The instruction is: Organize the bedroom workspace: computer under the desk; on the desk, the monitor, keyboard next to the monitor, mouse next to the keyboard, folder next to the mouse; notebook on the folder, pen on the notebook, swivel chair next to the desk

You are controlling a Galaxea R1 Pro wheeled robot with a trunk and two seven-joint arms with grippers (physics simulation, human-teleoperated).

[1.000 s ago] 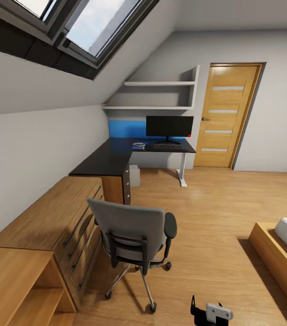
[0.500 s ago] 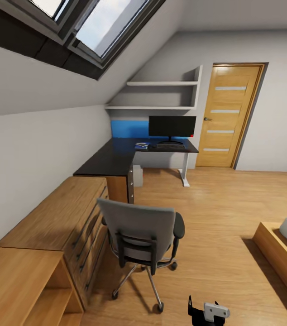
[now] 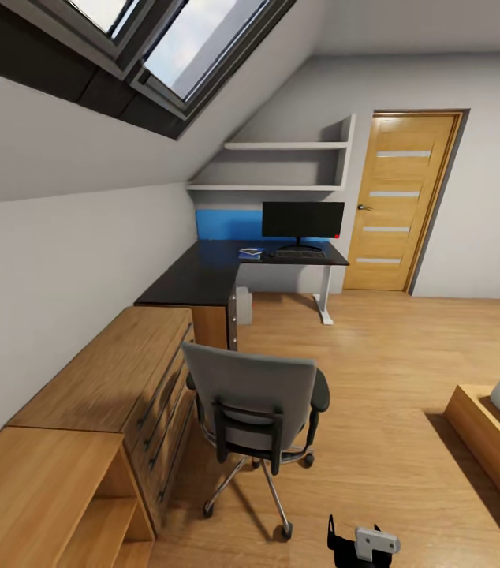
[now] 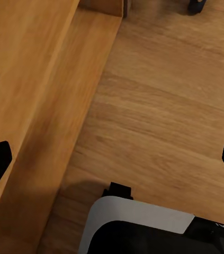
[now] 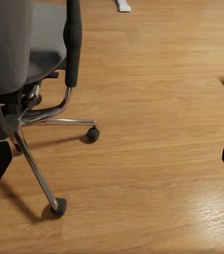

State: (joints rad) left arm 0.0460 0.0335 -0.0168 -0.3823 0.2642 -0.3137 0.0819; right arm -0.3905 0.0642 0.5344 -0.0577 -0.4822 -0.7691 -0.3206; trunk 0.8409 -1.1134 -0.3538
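Attic bedroom (image 3: 439,63) with sloped grey ceiling, skylight (image 3: 179,39) at the upper left of the head view, wooden door (image 3: 400,201) at the right. L-shaped black-topped table (image 3: 203,276) in the far corner, mid-frame, blue back panel behind it. On its far wing: monitor (image 3: 303,221) upright, screen dark; keyboard (image 3: 300,254) lying just in front of the monitor's stand; a small blue item (image 3: 250,252) just left of the keyboard, too small to identify. Light-grey computer (image 3: 243,305) on the floor under the table, beside the drawer unit (image 3: 232,323). Swivel chair (image 3: 254,410) in the lower middle of the frame, back turned to the camera, well apart from the table, beside the low wooden shelving (image 3: 100,410) at the lower left. Bed corner (image 3: 494,426) at the lower right edge.

Left tool (image 4: 112,159): dark fingertips at the two frame edges, spread wide, released, over bare wood floor (image 4: 164,106). Right tool (image 5: 112,159): likewise spread and released, nothing between the tips, chair base and castors in the frame's left half.
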